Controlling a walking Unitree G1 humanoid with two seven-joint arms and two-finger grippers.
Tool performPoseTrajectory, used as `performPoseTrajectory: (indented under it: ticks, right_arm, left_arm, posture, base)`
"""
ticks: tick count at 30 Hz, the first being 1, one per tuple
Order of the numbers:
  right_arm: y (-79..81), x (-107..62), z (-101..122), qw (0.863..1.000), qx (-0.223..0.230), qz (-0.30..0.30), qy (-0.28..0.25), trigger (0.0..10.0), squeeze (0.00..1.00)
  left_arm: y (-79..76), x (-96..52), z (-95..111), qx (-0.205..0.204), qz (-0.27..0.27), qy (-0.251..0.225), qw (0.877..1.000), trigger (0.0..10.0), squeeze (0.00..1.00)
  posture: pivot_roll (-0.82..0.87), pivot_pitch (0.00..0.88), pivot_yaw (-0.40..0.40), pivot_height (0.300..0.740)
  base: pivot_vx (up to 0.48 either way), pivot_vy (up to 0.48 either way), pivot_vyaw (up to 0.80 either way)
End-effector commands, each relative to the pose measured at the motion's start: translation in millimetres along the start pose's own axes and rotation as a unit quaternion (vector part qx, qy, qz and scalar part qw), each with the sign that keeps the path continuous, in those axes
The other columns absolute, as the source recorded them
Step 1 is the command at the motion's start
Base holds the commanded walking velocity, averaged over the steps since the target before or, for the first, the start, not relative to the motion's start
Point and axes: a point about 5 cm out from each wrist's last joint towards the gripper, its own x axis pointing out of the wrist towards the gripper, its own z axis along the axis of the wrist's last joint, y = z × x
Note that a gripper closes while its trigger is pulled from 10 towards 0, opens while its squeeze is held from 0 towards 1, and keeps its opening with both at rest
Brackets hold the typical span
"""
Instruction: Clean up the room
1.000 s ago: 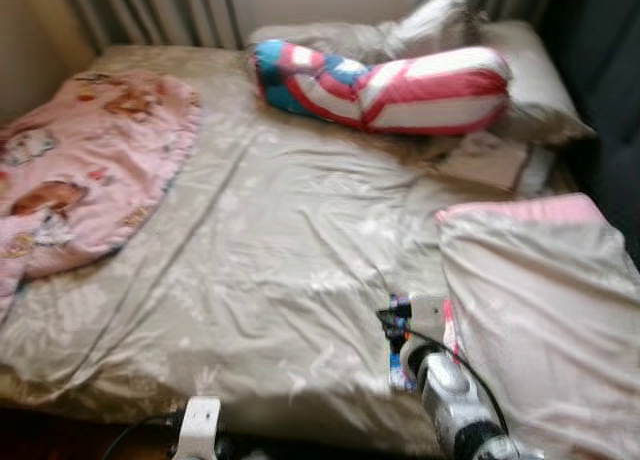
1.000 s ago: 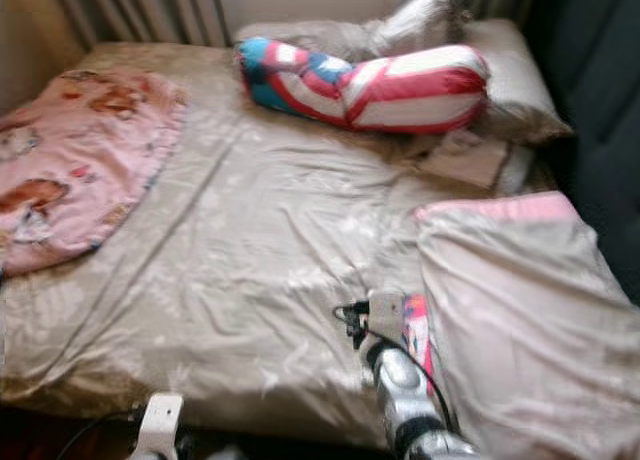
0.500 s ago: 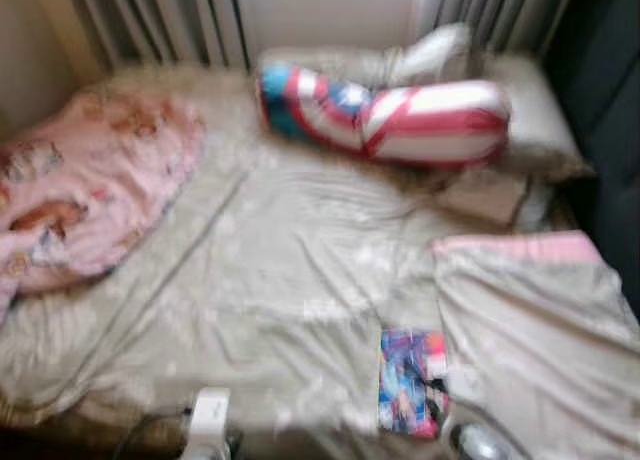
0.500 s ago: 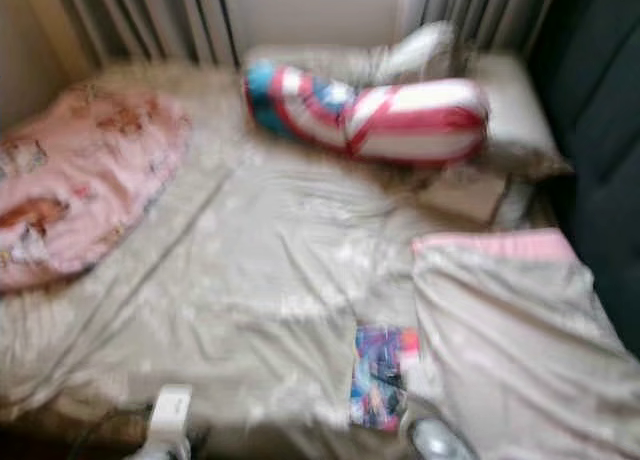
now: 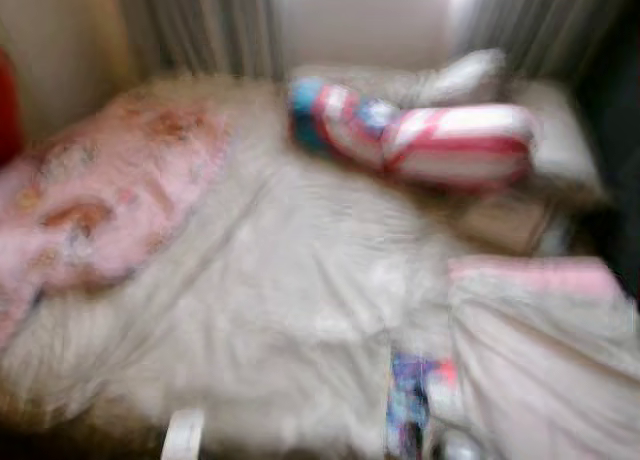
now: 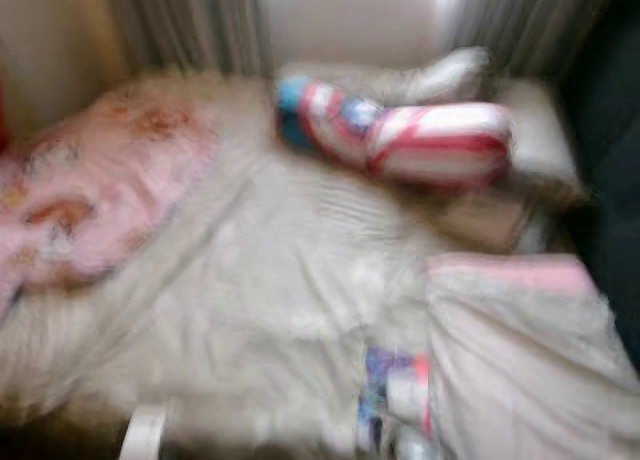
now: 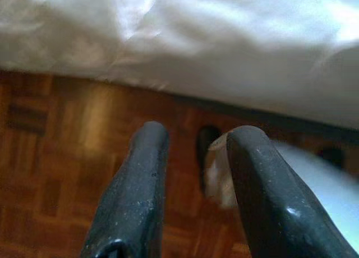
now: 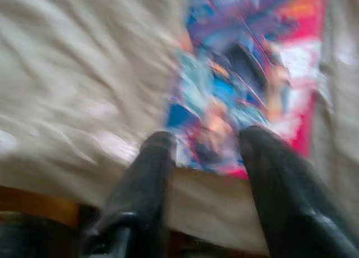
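A colourful book lies flat on the beige bedsheet near the bed's front edge, beside a folded duvet with a pink hem. In the right wrist view my right gripper is open at that edge, nothing between its fingers, and the book lies just beyond the fingertips. My left gripper is open and hangs low over the wooden floor beside the bed. The head views are blurred.
A pink cartoon-print blanket is bunched at the bed's left. A red, white and blue bolster lies across the head end with pale pillows behind it. Curtains hang at the back. A dark surface borders the right side.
My right gripper has drawn back from above the book to the bed's front edge; the book stays on the sheet. The camera has shifted and blurred.
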Motion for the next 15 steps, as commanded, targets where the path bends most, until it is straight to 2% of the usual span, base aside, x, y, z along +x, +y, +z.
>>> performPoseTrajectory:
  ticks: [1, 9, 15]
  right_arm:
    - [-1.2, -3.4, -20, 0.999, 0.005, -0.006, 0.032, 10.0, 0.00]
    - [0.3, -2.4, -16, 1.000, -0.005, -0.002, 0.030, 10.0, 0.00]
    - [-22.2, -5.3, -19, 0.999, -0.012, -0.011, 0.033, 10.0, 0.00]
  left_arm:
    - [1.2, -0.2, -1, 0.003, -0.001, 0.000, 1.000, 10.0, 0.00]
    - [1.5, 0.1, 2, 0.001, -0.002, -0.004, 1.000, 10.0, 0.00]
    - [1.8, -0.2, 0, 0.000, -0.001, -0.001, 1.000, 10.0, 0.00]
  posture:
    - [-0.04, 0.000, -0.016, 0.740]
    - [-0.04, 0.000, -0.016, 0.740]
    - [-0.04, 0.011, -0.017, 0.740]
  base:
    - [0.000, 0.000, 0.00]
    - [0.000, 0.000, 0.00]
    - [0.000, 0.000, 0.00]
